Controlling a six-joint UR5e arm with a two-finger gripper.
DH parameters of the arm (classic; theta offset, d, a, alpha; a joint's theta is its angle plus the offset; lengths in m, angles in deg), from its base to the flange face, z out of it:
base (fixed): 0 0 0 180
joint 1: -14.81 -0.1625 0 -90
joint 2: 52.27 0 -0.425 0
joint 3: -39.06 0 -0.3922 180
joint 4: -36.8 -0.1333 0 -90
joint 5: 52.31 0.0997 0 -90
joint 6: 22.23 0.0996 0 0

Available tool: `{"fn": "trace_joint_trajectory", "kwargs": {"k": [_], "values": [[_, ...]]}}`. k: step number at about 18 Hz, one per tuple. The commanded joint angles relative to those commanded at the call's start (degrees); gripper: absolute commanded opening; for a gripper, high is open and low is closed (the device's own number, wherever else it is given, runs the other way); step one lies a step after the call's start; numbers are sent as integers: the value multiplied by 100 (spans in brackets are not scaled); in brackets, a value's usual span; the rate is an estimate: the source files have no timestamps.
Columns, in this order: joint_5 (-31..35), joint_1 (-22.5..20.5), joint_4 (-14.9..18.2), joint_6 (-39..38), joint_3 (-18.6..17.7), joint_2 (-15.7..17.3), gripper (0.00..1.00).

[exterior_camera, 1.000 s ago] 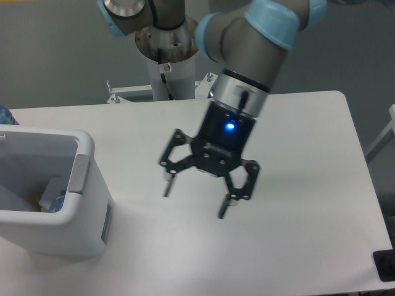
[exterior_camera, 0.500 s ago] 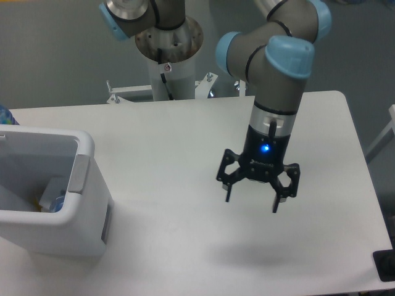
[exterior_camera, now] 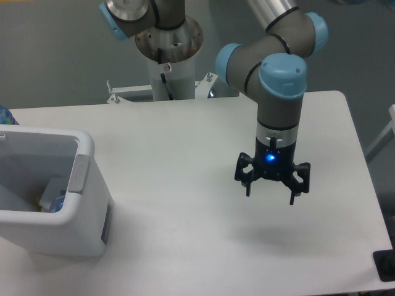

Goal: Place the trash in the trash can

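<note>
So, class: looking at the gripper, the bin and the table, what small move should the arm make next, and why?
Probably hold or retreat. The gripper hangs open and empty above the bare table, no trash lies outside, and something blue-capped already lies inside the trash can, so nothing seems left to pick.

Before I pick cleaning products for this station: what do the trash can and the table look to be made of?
The trash can looks like moulded white plastic: thick rounded rim, smooth, slightly glossy walls, with a duller grey flap that is probably plastic too. The table has a flat white matte top with rounded corners, likely laminate or coated board, though the picture can't settle which.
</note>
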Motion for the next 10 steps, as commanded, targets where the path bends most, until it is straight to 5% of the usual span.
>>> {"fn": "trace_joint_trajectory", "kwargs": {"k": [10], "values": [[694,149,26,669,-159,-9,100]]}}
